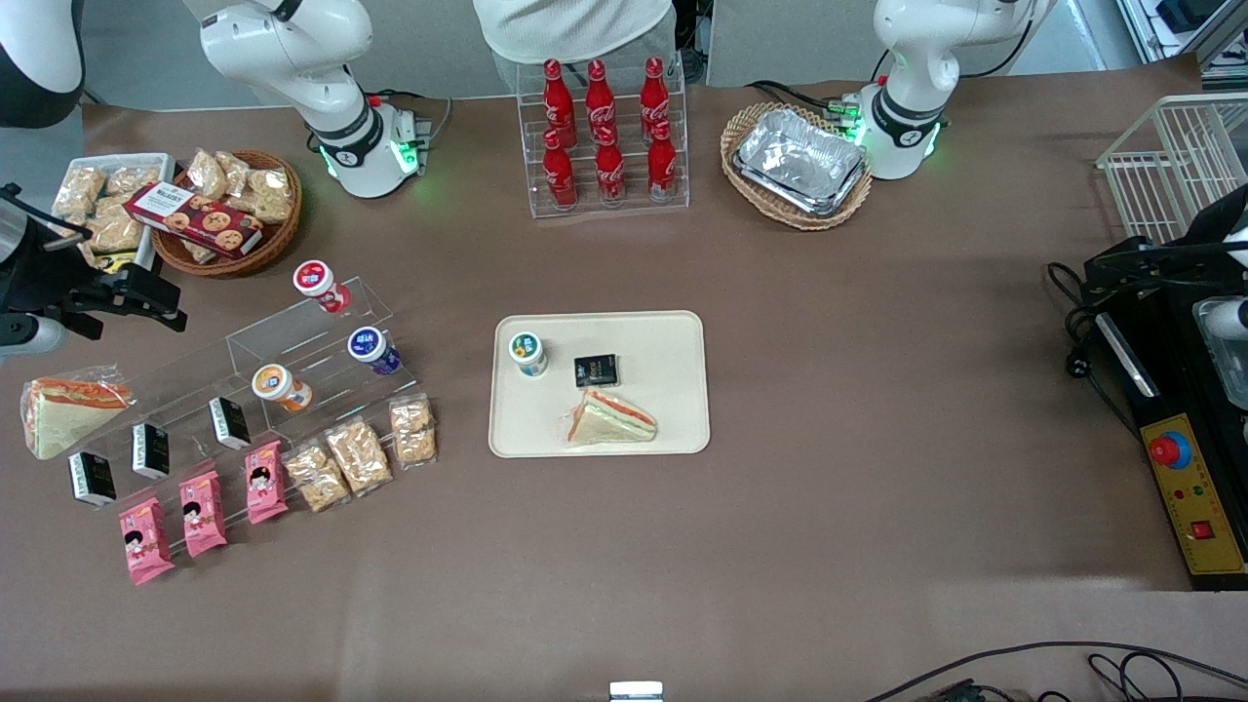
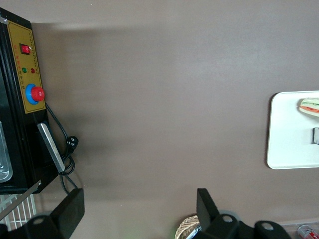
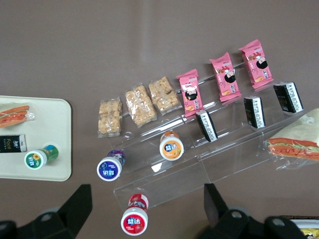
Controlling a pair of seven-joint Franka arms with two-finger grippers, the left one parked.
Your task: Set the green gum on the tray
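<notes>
Up above the clear display rack [image 1: 292, 361], at the working arm's end of the table, the gripper [image 1: 127, 297] hangs with its two fingers spread wide and nothing between them. Well away from it, toward the middle of the table, the green gum [image 1: 527, 353] stands upright on the tray [image 1: 673, 336], near one corner. The job looks done, so the best thing is to keep the gripper high and away from the bottles. Under the gripper I count three gum bottles, three black packs, three pink packs and three cracker bags. On the tray are one gum, one dark packet and one sandwich.
</notes>
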